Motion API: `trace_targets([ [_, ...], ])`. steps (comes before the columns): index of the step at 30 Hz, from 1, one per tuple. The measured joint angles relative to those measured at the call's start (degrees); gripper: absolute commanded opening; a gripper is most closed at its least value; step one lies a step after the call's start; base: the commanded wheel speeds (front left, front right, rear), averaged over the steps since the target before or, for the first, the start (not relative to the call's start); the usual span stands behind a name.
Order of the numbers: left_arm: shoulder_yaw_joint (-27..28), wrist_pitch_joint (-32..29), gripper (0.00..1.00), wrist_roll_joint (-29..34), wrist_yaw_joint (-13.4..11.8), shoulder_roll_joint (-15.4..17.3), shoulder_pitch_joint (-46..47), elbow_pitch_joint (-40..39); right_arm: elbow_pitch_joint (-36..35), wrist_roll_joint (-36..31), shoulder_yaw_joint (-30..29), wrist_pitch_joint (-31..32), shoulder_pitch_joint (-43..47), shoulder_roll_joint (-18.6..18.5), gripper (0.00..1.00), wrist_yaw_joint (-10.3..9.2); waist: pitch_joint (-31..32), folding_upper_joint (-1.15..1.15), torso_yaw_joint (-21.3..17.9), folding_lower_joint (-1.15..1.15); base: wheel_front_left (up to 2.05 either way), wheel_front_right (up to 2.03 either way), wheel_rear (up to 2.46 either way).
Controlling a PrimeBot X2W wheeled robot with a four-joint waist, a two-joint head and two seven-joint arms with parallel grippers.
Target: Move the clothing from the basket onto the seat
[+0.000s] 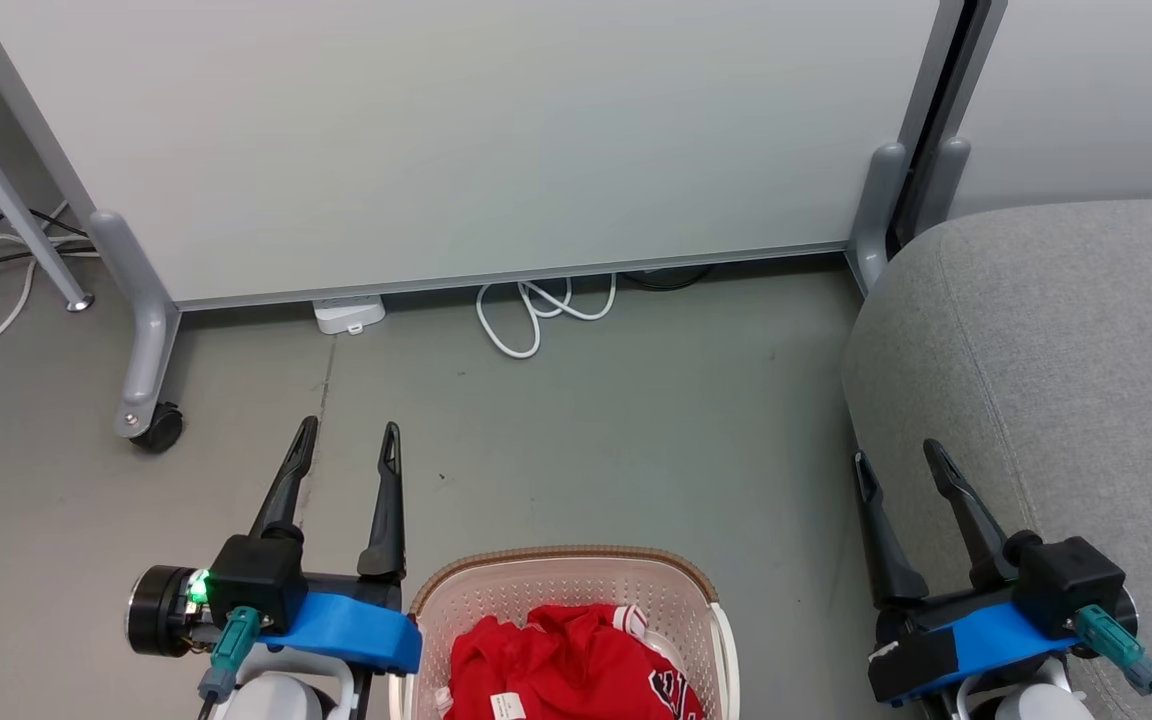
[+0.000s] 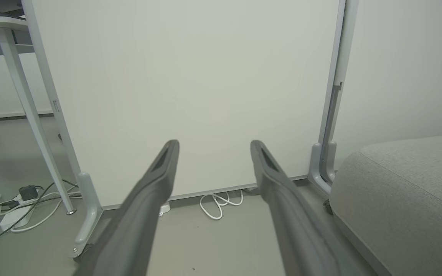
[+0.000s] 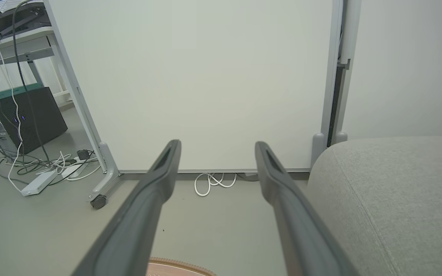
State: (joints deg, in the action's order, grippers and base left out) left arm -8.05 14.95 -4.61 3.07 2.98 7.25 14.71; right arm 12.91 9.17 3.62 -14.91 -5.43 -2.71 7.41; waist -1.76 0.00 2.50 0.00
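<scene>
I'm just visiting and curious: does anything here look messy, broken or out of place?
Nothing looks broken or spilled. The red clothing lies crumpled in the basket, and a white cable coils loose on the floor below the white panel. That is untidy, not alarming.

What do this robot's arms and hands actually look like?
Each arm ends in two long, dark, tapering jaws with slotted tips, set on a black block with a bright blue bracket over a pale forearm. A teal-plugged cable joins each. The left shows a green light; the right wears a black band.
</scene>
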Motion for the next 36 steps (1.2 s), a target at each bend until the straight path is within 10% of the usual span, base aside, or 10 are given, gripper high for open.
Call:
trace_targets([
  [36,-1.7,0.1,1.0,-1.4,1.6,-0.1,1.9,2.6,0.0,0.1,0.1,-0.1,-0.4,0.0,1.0,0.0,-1.1,0.0,-0.3,0.0,0.0,0.0,0.0],
])
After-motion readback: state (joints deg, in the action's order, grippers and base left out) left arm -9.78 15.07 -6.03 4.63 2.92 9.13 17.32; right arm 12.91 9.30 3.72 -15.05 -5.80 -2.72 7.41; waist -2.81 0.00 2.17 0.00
